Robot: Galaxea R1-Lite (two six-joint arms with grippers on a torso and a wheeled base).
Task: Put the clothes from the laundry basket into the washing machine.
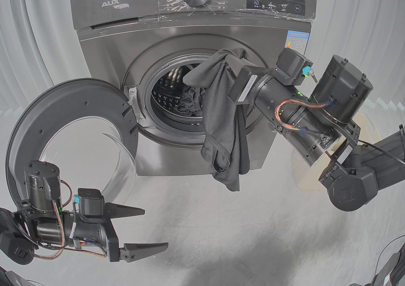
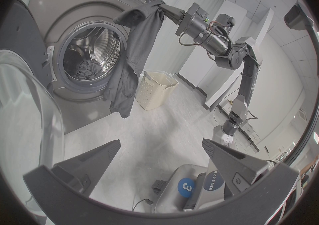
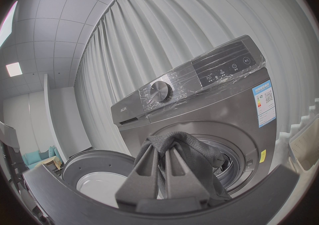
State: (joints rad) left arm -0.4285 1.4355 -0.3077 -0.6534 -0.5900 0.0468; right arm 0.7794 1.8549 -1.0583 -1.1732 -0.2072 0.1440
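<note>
A grey front-loading washing machine [image 1: 126,46] stands with its round door [image 1: 67,130] swung open to the left. My right gripper [image 1: 230,61] is shut on a dark grey garment [image 1: 223,122] that hangs in front of the drum opening [image 1: 177,92], its lower part drooping below the rim. In the right wrist view the same gripper [image 3: 161,151] pinches the garment [image 3: 196,156]. Another dark piece of clothing [image 2: 86,68] lies inside the drum. My left gripper [image 1: 149,228] stands open low at the left, holding nothing. The cream laundry basket [image 2: 156,89] sits on the floor right of the machine.
The open door's glass bowl [image 2: 26,109] bulges close beside my left arm. Pale floor [image 1: 219,223] stretches in front of the machine. White curtains [image 1: 25,25] hang behind it.
</note>
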